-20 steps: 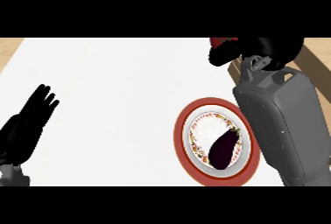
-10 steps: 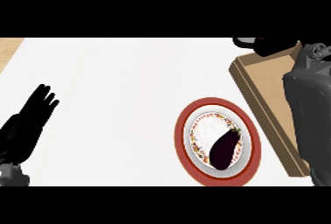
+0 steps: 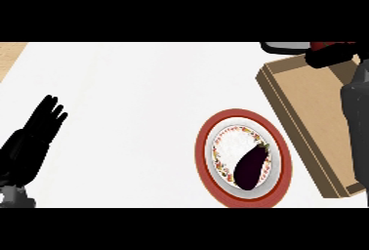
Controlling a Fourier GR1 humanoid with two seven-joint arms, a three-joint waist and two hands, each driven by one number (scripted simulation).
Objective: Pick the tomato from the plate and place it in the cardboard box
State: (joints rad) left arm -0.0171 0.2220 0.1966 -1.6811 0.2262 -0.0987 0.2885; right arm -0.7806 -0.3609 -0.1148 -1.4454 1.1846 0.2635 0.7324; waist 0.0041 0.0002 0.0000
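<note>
The tomato (image 3: 321, 46) shows only as a small red patch at the top right, inside the curled black fingers of my right hand (image 3: 333, 56). That hand hangs over the far end of the cardboard box (image 3: 306, 105), and its grey forearm (image 3: 356, 117) covers the box's right side. The red-rimmed plate (image 3: 205, 161) lies just left of the box. A dark purple eggplant (image 3: 250, 166) rests on the plate's white centre. My left hand (image 3: 32, 141) rests open at the left edge, fingers up.
The white counter (image 3: 137, 97) stretches between the left hand and the plate. A strip of wood-coloured surface (image 3: 10, 56) shows at the top left corner. The box's near corner reaches the lower right of the view.
My right arm has swung to the right and away from the plate, carrying the tomato over the cardboard box, which now shows much more. The left hand has stayed still.
</note>
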